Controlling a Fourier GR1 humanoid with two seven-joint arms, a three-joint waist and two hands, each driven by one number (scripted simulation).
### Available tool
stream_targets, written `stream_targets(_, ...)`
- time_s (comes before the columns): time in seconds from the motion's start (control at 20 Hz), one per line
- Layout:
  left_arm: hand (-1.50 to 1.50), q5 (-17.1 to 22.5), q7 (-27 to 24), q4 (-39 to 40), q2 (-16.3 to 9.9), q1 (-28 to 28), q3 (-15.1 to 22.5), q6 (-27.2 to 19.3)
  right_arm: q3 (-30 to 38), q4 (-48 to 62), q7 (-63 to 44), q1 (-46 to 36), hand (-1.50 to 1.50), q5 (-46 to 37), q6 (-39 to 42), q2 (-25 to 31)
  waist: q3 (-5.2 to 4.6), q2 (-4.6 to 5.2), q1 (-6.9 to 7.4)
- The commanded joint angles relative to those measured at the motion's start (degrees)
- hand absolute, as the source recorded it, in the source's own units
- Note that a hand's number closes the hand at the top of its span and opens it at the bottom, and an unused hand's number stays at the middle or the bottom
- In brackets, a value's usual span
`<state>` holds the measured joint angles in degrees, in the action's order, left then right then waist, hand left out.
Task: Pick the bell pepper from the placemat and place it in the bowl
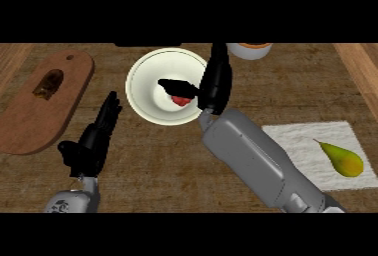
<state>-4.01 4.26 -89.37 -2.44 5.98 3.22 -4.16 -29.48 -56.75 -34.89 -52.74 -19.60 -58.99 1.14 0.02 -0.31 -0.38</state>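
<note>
A small red bell pepper (pixel 180 101) lies inside the cream bowl (pixel 151 65) near the counter's back centre. My right hand (pixel 215 86) hovers over the bowl's right side. Its fingers (pixel 218 60) stretch straight toward the back and its thumb (pixel 176 88) sticks out left just above the pepper, hiding part of it. This hand is open and does not close round the pepper. The white placemat (pixel 299 140) lies at the right with a yellow-green pear (pixel 344 160) on it. My left hand (pixel 94 136) rests open at the lower left, fingers pointing up.
A brown wooden cutting board (pixel 29 117) lies at the left with a small dark food item (pixel 48 85) on it. A pale cup with an orange rim (pixel 249 49) stands behind the bowl. My right forearm (pixel 255 160) crosses the counter's middle.
</note>
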Motion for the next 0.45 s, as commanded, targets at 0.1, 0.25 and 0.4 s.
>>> stream_targets(0.1,0.00,-1.4,0.9,-1.8,0.7,-0.5,0.8,-1.2,-1.4,-16.4,1.0,13.7,-1.50,-0.6,3.8,3.9,0.00,-0.01,-0.31)
stream_targets(0.25,0.00,0.6,1.4,-0.5,-0.4,1.7,-0.9,1.0,-0.9,-15.2,0.3,13.7,-1.50,-6.1,3.8,-1.0,-0.03,0.19,0.31)
stream_targets(0.4,0.00,1.2,-1.8,4.0,-1.5,2.9,-2.8,2.3,-1.8,-18.5,-1.6,16.5,-1.50,-9.0,3.5,-1.1,-0.03,0.24,0.30)
